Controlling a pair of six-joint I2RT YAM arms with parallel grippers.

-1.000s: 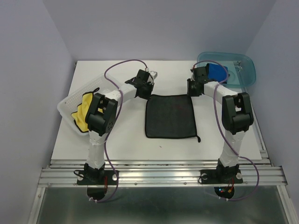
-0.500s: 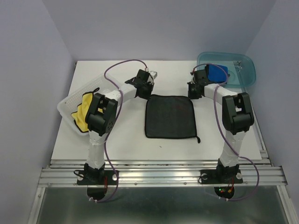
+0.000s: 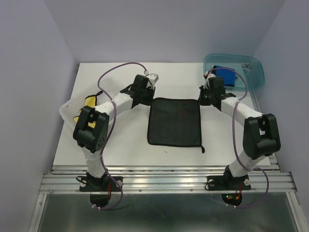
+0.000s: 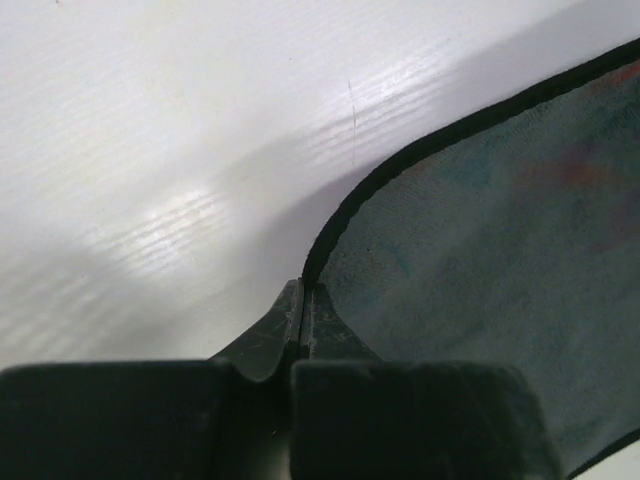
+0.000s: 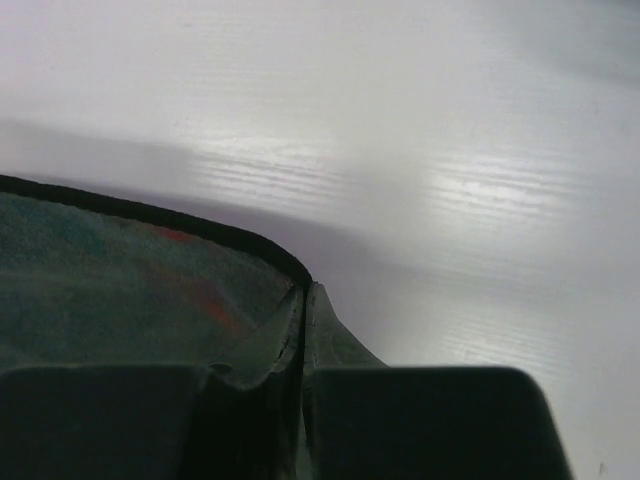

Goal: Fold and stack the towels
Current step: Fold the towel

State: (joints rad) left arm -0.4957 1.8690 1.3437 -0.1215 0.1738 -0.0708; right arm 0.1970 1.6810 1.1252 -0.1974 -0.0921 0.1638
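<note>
A black towel [image 3: 174, 122] is spread out in the middle of the white table, its far edge held up off it. My left gripper [image 3: 145, 98] is shut on its far left corner; in the left wrist view [image 4: 303, 288] the jaws pinch the black hem of the towel [image 4: 500, 240]. My right gripper [image 3: 203, 99] is shut on its far right corner; in the right wrist view [image 5: 303, 290] the jaws close on the towel's [image 5: 120, 270] rounded corner. A folded blue towel [image 3: 227, 77] lies in the teal tray [image 3: 256, 72]. A yellow towel [image 3: 87, 113] lies crumpled in the white basket [image 3: 72, 104].
The teal tray stands at the back right and the white basket at the left edge. Purple cables loop over both arms. The table's near edge meets a metal rail [image 3: 164, 181].
Both arms have swung outward at the elbows. The towel's far edge has been drawn slightly nearer and the towel has shifted a little left. Both grippers stay on the far corners.
</note>
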